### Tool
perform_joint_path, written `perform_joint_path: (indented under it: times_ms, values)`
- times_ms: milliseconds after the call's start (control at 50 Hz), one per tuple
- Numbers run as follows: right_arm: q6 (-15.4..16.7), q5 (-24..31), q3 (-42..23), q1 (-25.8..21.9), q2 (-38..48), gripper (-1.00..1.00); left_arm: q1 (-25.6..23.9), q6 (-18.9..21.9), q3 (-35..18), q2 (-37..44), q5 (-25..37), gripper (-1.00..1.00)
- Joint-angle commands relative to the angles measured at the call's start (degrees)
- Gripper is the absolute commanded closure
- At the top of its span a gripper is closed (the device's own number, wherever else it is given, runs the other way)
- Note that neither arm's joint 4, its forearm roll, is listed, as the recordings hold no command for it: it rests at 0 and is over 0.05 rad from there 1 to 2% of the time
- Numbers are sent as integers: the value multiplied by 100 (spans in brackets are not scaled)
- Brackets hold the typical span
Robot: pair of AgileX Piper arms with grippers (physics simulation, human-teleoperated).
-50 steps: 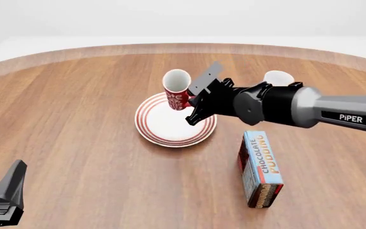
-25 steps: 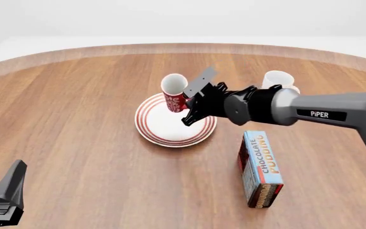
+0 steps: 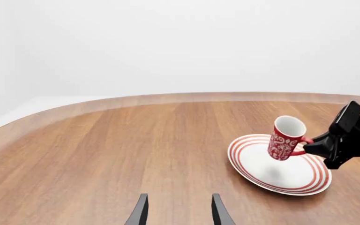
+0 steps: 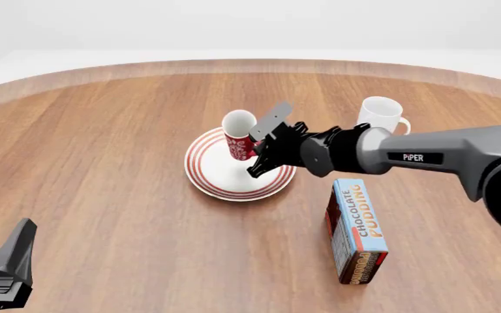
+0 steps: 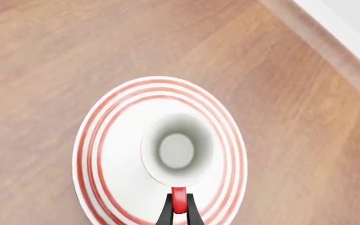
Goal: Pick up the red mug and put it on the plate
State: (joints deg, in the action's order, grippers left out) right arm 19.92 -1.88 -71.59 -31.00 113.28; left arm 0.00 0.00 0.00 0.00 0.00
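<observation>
The red mug (image 4: 238,135) with its white pattern hangs slightly tilted just above the plate (image 4: 207,179), a white plate with red rings. My right gripper (image 4: 258,147) is shut on the mug's red handle from the right side. In the right wrist view I look down into the mug's white inside (image 5: 176,150), with the handle (image 5: 178,200) pinched between the fingers and the plate's rim (image 5: 89,140) beneath. The left wrist view shows the mug (image 3: 286,138) over its shadow on the plate (image 3: 245,161). My left gripper (image 3: 178,213) is open and empty, near the table's front left (image 4: 2,277).
A plain white mug (image 4: 379,114) stands behind and to the right of the plate. A chocolate pudding box (image 4: 357,231) stands at the front right, below the right arm. The wooden table's edge (image 4: 250,63) runs straight along the back.
My right gripper has lowered the red mug towards the plate's middle. The arm has dropped, so more of the white mug behind it now shows. The left arm has not moved.
</observation>
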Motion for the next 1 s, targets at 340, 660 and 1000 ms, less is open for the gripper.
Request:
perform_joint_path:
  times_ms: [340, 660, 1000]
  values:
    - [-86, -116, -39, 7, 181, 100, 0, 0, 0, 0, 0, -100]
    - [-110, -177, 7, -18, 202, 100, 0, 0, 0, 0, 0, -100]
    - [-244, -100, 29, -120, 245, -100, 0, 0, 0, 0, 0, -100]
